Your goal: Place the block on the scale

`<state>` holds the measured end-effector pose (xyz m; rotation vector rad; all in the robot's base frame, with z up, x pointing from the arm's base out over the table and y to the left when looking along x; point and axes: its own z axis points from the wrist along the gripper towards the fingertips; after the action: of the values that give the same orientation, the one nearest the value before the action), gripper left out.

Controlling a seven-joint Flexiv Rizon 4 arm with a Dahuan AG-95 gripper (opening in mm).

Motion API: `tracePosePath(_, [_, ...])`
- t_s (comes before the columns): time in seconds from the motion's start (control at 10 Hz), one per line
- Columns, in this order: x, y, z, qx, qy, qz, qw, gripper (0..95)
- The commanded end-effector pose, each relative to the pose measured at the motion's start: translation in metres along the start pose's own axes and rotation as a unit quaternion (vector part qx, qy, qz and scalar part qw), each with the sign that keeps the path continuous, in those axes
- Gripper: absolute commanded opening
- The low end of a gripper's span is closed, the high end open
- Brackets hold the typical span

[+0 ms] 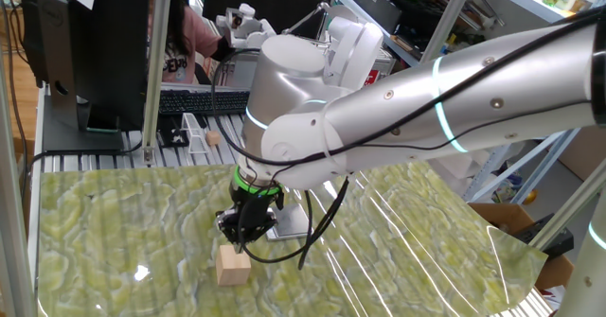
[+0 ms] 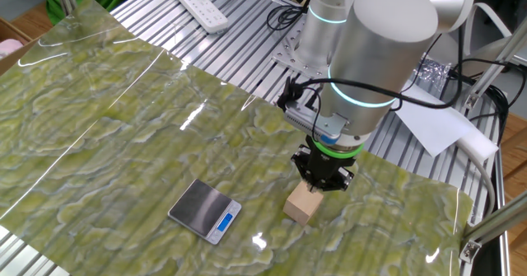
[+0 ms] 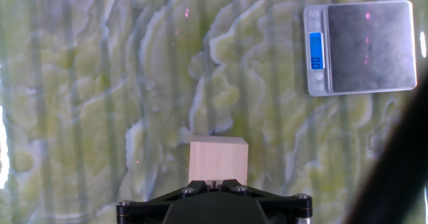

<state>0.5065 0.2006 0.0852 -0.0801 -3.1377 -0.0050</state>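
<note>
The black two-finger gripper (image 2: 323, 180) points straight down with its jaws drawn fully together, holding nothing. Directly beneath the jaws sits the small light-tan wooden cube block (image 2: 302, 205), resting on the desk's green-and-white marbled plastic cover (image 2: 107, 119); the tips hang just above the block's top face, and whether they touch it cannot be told. In the hand view the block (image 3: 218, 159) lies right ahead of the jaws, its top face bare. The flat rectangular pocket scale (image 2: 205, 211), silver-grey plate with a blue display strip, lies well apart from the jaws, off to one side on the same cover, with nothing on its plate (image 3: 367, 45).
</note>
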Motion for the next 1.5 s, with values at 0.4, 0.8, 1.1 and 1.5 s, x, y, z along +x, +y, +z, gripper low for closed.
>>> tracePosePath(0.4, [0.001,0.000,0.007,0.001,-0.001,0.002,1.0000,0.0])
tracePosePath(0.8, [0.001,0.000,0.013,0.000,-0.008,-0.001,1.0000,0.0])
tracePosePath(1.1, [-0.001,0.002,0.015,0.001,-0.018,0.012,0.9998,38.0])
tracePosePath(1.5, [-0.001,0.004,0.013,0.008,-0.022,0.018,0.9996,76.0])
